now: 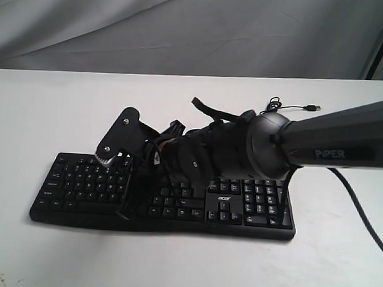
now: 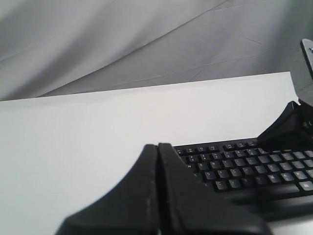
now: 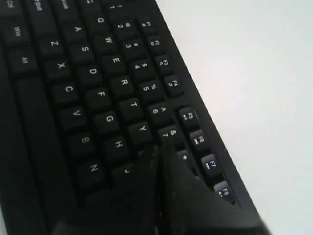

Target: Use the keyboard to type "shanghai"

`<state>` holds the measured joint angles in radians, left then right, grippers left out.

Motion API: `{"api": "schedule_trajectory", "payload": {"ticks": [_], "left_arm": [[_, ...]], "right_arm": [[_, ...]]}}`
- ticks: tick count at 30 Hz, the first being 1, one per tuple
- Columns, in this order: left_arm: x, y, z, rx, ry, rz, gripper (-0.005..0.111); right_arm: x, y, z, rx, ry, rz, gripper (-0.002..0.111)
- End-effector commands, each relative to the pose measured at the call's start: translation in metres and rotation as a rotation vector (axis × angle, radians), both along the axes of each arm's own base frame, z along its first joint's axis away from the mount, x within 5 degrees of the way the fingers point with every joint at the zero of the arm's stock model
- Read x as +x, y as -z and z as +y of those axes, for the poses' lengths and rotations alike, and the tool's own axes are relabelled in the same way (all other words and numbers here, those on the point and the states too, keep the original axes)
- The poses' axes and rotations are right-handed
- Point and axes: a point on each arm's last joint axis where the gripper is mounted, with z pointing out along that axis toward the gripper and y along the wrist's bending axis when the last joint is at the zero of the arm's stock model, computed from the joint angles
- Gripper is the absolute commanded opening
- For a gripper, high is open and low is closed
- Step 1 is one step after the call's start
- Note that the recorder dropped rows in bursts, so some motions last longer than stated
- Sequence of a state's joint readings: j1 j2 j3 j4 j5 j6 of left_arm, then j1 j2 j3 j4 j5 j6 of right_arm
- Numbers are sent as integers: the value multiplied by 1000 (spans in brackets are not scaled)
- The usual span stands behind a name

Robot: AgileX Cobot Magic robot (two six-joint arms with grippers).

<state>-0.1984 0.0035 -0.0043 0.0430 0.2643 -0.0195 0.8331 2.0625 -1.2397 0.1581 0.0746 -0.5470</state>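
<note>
The black keyboard [image 1: 75, 189] lies across the white table, its acer logo [image 1: 222, 198] towards the right. My right arm reaches over it from the right. In the right wrist view the right gripper [image 3: 159, 148] is shut and empty, its tips down among the letter keys [image 3: 98, 93], over the key between Y, J and 7. Whether they touch it is unclear. In the exterior view the right gripper [image 1: 127, 182] sits over the left-middle keys. My left gripper [image 2: 157, 145] is shut and empty, held off the keyboard's [image 2: 244, 169] left end; the exterior view does not show it.
The keyboard's thin USB cable [image 1: 295, 108] lies loose on the table behind the number pad [image 1: 260, 202]. A grey cloth backdrop [image 1: 184, 29] hangs behind the white table [image 1: 173, 263]. The right arm's black cable [image 1: 363, 214] trails down at the right.
</note>
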Motion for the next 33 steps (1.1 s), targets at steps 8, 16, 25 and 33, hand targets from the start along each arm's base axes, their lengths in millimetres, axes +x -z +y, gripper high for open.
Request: {"api": "schedule_trajectory", "payload": {"ticks": [8, 16, 25, 33], "left_arm": [[0, 1, 0, -3, 4, -4, 0], [0, 1, 0, -3, 4, -4, 0], [0, 1, 0, -3, 4, -4, 0], [0, 1, 0, -3, 4, -4, 0]], "right_arm": [[12, 11, -11, 6, 50, 3, 0], [11, 26, -8, -13, 43, 12, 0], [11, 28, -6, -2, 38, -7, 0], [9, 35, -7, -27, 33, 20, 0]]}}
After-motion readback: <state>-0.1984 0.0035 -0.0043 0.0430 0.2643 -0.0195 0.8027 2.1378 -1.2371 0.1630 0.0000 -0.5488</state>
